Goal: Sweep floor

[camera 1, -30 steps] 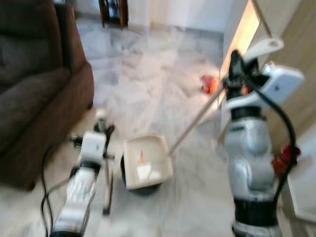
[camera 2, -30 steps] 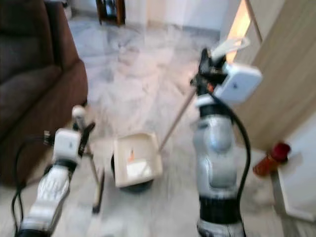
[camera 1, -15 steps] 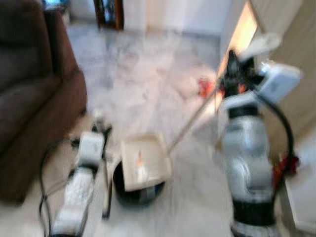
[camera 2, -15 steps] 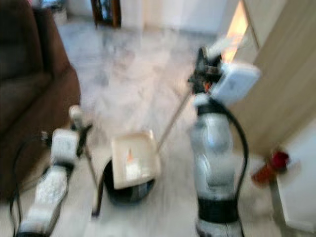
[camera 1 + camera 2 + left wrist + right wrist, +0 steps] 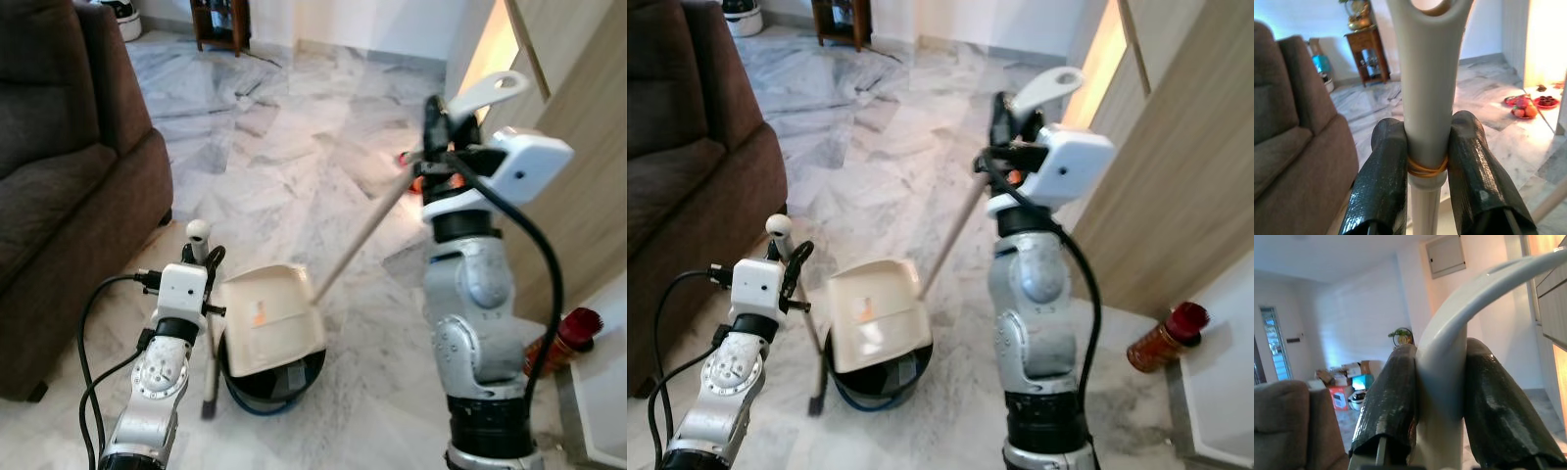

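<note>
Emptying looks underway: right claw [image 5: 438, 122] clamps the dustpan [image 5: 269, 317] handle, tilting it over the bin [image 5: 279, 377]; left claw [image 5: 207, 262] clamps the broom [image 5: 208, 343]. Next, tip further.

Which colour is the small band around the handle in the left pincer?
Orange rubber band; left wrist view.

To my left I see a dark brown sofa [image 5: 59, 186] on the marble floor [image 5: 284, 147]. A small wooden side table [image 5: 220, 24] stands far back. A red-capped bottle [image 5: 1161, 338] sits by the wood-panelled wall [image 5: 1176, 186] on my right.
</note>
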Tool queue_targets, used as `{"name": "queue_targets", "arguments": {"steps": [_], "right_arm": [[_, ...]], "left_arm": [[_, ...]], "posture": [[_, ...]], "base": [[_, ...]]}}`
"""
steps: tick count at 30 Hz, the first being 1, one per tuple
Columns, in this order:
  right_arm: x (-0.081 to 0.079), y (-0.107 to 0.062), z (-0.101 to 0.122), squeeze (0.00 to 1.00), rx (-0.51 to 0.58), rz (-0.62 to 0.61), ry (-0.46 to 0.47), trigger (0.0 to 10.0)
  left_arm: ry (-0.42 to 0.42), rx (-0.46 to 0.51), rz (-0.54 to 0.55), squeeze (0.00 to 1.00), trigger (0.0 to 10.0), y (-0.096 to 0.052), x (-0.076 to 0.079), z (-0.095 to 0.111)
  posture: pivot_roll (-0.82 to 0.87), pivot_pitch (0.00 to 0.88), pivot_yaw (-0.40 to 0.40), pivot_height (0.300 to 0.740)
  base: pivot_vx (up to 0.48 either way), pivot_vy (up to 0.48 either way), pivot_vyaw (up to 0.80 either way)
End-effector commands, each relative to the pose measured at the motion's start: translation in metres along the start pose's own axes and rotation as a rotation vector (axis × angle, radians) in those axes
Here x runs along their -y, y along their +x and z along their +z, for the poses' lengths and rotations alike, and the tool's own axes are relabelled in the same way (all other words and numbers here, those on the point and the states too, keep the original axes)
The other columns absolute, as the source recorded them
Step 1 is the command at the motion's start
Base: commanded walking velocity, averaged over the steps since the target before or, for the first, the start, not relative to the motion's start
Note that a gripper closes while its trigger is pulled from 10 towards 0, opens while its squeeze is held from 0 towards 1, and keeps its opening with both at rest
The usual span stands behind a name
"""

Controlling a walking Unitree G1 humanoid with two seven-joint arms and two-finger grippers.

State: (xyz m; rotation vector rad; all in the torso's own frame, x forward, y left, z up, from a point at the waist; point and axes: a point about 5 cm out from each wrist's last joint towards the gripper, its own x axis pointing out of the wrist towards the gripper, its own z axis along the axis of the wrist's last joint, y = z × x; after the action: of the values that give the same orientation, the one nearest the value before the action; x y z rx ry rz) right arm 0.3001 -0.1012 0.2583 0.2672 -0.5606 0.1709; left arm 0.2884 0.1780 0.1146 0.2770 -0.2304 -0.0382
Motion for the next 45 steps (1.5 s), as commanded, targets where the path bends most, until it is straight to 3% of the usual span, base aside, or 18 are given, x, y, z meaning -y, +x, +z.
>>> {"name": "queue_targets", "arguments": {"steps": [1,4,11,18,22,33,45], "right_arm": [[-0.012,0.001,0.021,0.0,0.113,0.051,0.017,10.0],[-0.015,0.0,0.021,0.0,0.117,0.064,0.02,10.0],[-0.034,-0.004,0.021,0.0,0.146,0.173,-0.067,10.0],[-0.069,-0.015,0.02,0.0,0.186,0.337,-0.134,10.0],[-0.085,-0.023,0.02,0.0,0.213,0.393,-0.125,10.0],[-0.109,-0.034,0.026,0.0,0.299,0.447,-0.143,10.0],[-0.129,-0.048,0.028,0.0,0.394,0.545,-0.247,10.0]], "left_arm": [[0.013,0.046,-0.006,0.0,10.0,0.002,0.0,0.007],[0.013,0.046,-0.006,0.0,10.0,0.002,0.0,0.007],[0.013,0.046,-0.01,0.0,10.0,0.002,0.001,0.007],[0.037,0.056,-0.039,0.0,10.0,0.001,0.005,0.008],[0.038,0.056,-0.04,0.0,10.0,0.0,0.006,0.008],[0.037,0.058,-0.041,0.0,10.0,0.001,0.006,0.008],[0.036,0.059,-0.044,0.0,10.0,0.001,0.009,0.007]], "posture": [[0.06,0.086,-0.03,0.74],[0.06,0.087,-0.03,0.74],[0.06,0.088,-0.03,0.74],[0.06,0.091,-0.03,0.74],[0.06,0.092,-0.03,0.74],[0.06,0.092,-0.032,0.74],[0.06,0.089,-0.038,0.74]], "base": [[0.0,0.0,0.0],[0.0,0.0,0.0],[0.0,0.0,0.0],[0.0,0.0,0.0],[0.0,0.0,0.0],[0.0,0.0,0.0],[0.0,0.0,0.0]]}}
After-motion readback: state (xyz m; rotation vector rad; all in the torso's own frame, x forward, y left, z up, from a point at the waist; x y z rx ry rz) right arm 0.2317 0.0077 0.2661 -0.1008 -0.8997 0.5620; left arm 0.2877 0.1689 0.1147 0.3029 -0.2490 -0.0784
